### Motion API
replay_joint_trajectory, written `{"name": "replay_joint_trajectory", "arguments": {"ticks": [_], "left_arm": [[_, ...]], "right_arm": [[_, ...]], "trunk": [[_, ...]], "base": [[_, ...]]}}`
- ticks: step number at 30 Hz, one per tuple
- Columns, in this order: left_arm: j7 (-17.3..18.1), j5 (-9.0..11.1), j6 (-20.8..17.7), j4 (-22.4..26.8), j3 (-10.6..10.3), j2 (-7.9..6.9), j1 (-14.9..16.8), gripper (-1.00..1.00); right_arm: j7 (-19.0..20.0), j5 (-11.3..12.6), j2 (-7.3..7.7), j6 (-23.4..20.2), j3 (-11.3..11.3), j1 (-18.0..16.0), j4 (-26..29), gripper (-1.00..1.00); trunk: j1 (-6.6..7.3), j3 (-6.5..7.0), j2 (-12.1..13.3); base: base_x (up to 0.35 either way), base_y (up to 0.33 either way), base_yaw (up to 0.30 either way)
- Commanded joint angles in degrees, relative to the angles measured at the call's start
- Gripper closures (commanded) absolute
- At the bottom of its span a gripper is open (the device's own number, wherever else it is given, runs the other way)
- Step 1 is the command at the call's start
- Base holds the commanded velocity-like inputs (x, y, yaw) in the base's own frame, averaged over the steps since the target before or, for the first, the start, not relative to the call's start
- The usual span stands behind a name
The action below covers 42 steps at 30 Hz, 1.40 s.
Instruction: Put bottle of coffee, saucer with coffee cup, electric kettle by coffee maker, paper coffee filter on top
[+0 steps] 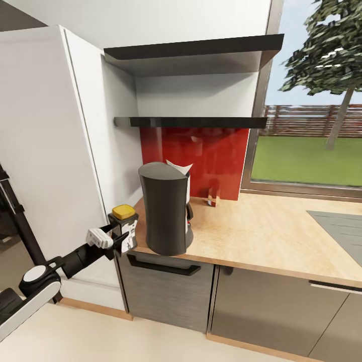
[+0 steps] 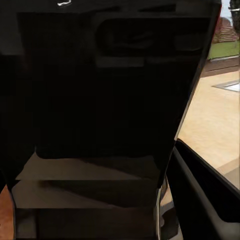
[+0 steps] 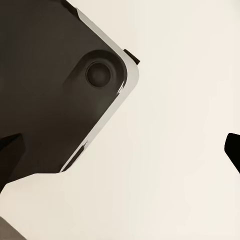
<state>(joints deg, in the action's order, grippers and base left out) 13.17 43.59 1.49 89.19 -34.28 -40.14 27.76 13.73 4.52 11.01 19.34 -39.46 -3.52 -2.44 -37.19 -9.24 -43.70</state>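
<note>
The left gripper (image 1: 122, 240) is clamped on the bottle of coffee (image 1: 124, 221), its fingers closed against the lower body of the jar, at the left end of the countertop (image 1: 261, 236). The bottle is a small, nearly black jar with an amber-yellow lid on top and a white patch of label on the side near the fingers. It stands upright, long axis vertical, lid pointing up. Whether its base rests on the wood or hangs just off the left edge cannot be told.

Just right of the bottle, close enough that they look to touch, stands the coffee maker (image 1: 166, 208): a tall dark grey body, upright, near the front edge of the countertop, with white and black parts showing on its far right side. In the left wrist view the bottle's dark body looms close ahead of the gripper. A white paper coffee filter (image 1: 179, 168) sits on the coffee maker's top, its pointed edges turned upward.

Farther back, a small red and white box (image 1: 213, 197) stands against the red backsplash (image 1: 201, 158). Above that is the kitchen shelf (image 1: 191, 121), a glossy black slab. At the far right lies the grey sink (image 1: 339, 229).

The right wrist view shows two dark fingertips (image 3: 234, 150) set well apart over pale floor.
</note>
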Motion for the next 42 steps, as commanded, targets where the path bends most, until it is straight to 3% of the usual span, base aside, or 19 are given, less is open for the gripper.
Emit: {"name": "replay_joint_trajectory", "arguments": {"ticks": [1, 31, 42], "left_arm": [[-0.51, 0.47, 0.18, -0.04, -0.17, 0.21, 0.10, 1.00], [-1.79, 0.45, 0.18, -0.23, -0.17, 0.85, 0.10, 1.00], [-5.32, 0.45, 0.18, -0.25, -0.17, 0.91, 0.10, 1.00]], "right_arm": [[0.33, 0.49, -0.02, 0.35, -0.27, -0.08, -0.20, -1.00], [0.33, 0.49, -0.02, 0.35, -0.27, -0.08, -0.13, -1.00], [0.33, 0.49, -0.02, 0.36, -0.27, -0.08, -0.11, -1.00]], "trunk": [[-0.01, -0.09, -0.08], [-0.01, -0.09, -0.08], [-0.01, -0.09, -0.08]], "base": [[0.000, 0.000, 0.000], [0.025, 0.000, 0.000], [0.002, 0.000, 0.000]]}}
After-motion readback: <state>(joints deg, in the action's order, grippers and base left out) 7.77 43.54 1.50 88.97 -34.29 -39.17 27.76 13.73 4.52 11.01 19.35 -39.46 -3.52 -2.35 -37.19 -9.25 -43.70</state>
